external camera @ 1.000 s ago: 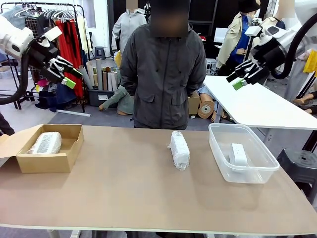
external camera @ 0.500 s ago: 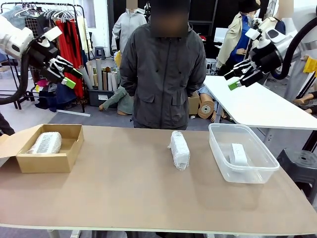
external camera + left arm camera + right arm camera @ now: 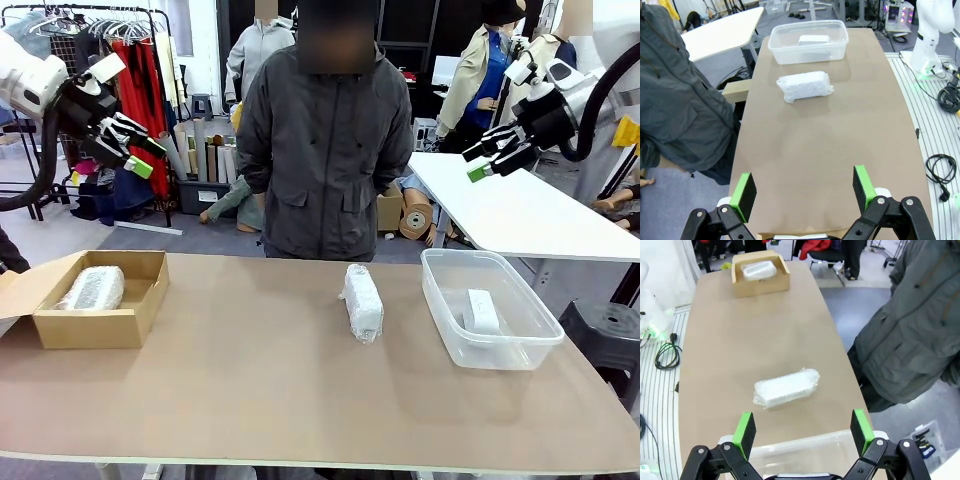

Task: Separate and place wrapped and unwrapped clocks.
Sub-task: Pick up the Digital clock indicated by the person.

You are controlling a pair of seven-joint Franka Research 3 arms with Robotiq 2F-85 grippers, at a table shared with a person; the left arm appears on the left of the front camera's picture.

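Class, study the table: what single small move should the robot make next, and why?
Probably lower the open left gripper toward the wrapped clock lying on the table. Its wrapped twin lies in the cardboard box and the bare clock in the clear tub, so it alone seems unsorted.

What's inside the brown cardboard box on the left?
One white oblong block wrapped in crinkly clear plastic film lies in the brown cardboard box. The near wall hides its underside and part of the floor.
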